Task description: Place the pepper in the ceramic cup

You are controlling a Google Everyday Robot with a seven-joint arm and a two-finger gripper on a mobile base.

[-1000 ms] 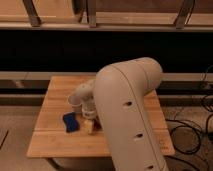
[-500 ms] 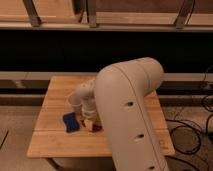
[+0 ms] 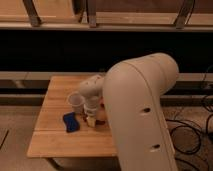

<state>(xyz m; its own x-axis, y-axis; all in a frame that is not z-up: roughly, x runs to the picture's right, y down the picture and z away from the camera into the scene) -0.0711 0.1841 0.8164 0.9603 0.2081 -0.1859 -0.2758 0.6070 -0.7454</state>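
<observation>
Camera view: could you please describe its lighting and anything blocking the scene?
Camera view: warm, dim light; the wooden table is lit while the band behind it is near black; the arm fills the foreground, hiding the table's right side; the gripper hangs just beside the ceramic cup.

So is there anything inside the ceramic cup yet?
Inside the ceramic cup only its pale wall shows. No pepper is visible in it, though its bottom is hidden. The gripper hangs just beside it, over the table.
</observation>
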